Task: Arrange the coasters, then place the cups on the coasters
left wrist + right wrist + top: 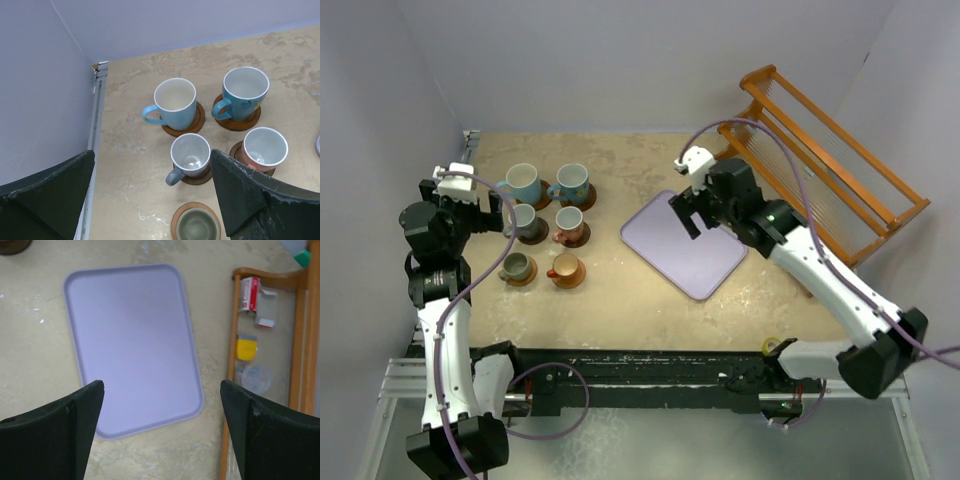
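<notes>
Six cups stand on brown coasters in a two-by-three block at the table's left. At the back are two light blue cups [523,183] [570,182]. A grey-blue cup [525,219] and a pinkish-red cup [570,224] fill the middle row. In front sit a grey-olive cup [516,265] and an orange cup [566,267]. My left gripper [502,212] hovers open just left of the block. In the left wrist view the grey-blue cup [190,154] on its coaster [200,178] sits near the right finger. My right gripper [692,215] hangs open above the tray, holding nothing.
A lavender tray [660,245] lies mid-table, bare in the right wrist view [130,340]. An orange wooden rack [830,170] stands at the back right, with small items inside it [247,347]. Grey walls close in the left and back.
</notes>
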You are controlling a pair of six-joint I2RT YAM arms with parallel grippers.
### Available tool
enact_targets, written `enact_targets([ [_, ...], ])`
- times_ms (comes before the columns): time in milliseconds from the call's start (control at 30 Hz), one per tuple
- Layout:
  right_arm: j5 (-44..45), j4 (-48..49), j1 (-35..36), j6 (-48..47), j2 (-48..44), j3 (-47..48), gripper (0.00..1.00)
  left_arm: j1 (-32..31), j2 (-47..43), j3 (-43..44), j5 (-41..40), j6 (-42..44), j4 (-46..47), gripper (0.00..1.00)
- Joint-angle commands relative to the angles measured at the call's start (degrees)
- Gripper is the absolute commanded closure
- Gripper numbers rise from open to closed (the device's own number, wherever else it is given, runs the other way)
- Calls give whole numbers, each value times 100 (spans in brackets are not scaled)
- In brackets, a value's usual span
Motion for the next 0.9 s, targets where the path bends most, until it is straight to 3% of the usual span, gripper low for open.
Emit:
enact_targets([
  [0, 706, 770, -284, -34, -938, -747, 0, 40, -2, -37, 375, -232, 437, 7],
  [333, 1114, 1269, -926, 105, -2639, -2255, 0, 24, 355, 136, 1042, -210, 7, 7],
  [433, 996, 1234, -1035, 170, -2804, -2472, 0, 16, 396, 209, 1081, -48, -254, 7],
  [867, 685, 1106, -1575, 321, -3013, -2644, 0, -383, 131, -378, 551, -238, 319, 7],
])
